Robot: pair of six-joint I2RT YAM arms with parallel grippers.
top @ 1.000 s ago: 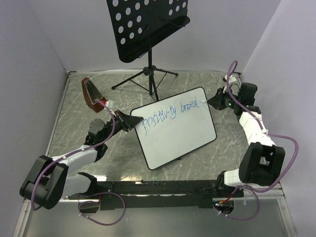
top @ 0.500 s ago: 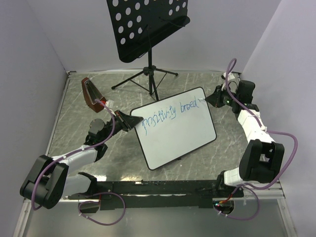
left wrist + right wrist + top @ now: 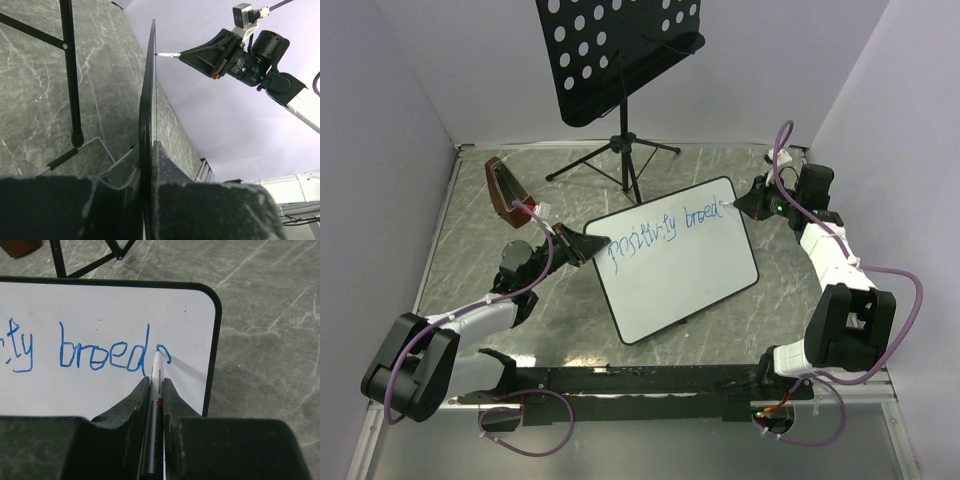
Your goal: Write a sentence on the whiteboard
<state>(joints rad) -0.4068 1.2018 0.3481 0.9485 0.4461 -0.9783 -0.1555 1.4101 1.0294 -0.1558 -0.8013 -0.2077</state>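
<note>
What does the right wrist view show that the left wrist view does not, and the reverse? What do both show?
Only the right wrist view: the blue writing on the whiteboard face, ending in "breed" and a started letter. Only the left wrist view: the left gripper clamping the board's edge, with the board seen edge-on. Both: the right gripper holding the marker, its tip touching the board, the stand legs, the grey table.

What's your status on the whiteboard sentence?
Left tool shut on whiteboard edge. Right tool shut on marker, tip on board, sentence at "breed". Music stand behind, clear.
</note>
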